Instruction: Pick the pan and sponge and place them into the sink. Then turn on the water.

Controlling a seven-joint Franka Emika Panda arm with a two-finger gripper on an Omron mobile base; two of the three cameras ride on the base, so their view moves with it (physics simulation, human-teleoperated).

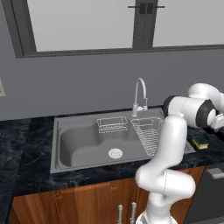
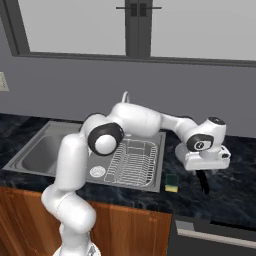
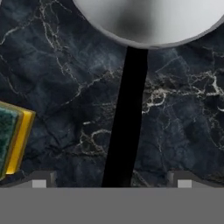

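Note:
The pan [image 3: 148, 22] lies on the dark marble counter, its silver bowl at the top of the hand view. Its long black handle [image 3: 127, 122] runs down between my fingertips. My gripper [image 3: 111, 181] is open just above the handle, one fingertip on each side, not touching it. From the right base view, the gripper [image 2: 202, 171] hangs over the handle [image 2: 203, 182], and my hand hides the pan's bowl. The sponge [image 2: 172, 182], yellow with a green top, lies on the counter beside the handle [image 3: 11, 135]. The sink [image 1: 54, 148] is to the left. Water is out of view.
A wire dish rack [image 1: 148, 131] and a small wire basket [image 1: 112, 124] sit in the sink by the round drain [image 1: 115, 153]. The gooseneck faucet [image 1: 140, 94] stands behind the basin. The counter's front edge runs close to the sponge [image 1: 201, 142].

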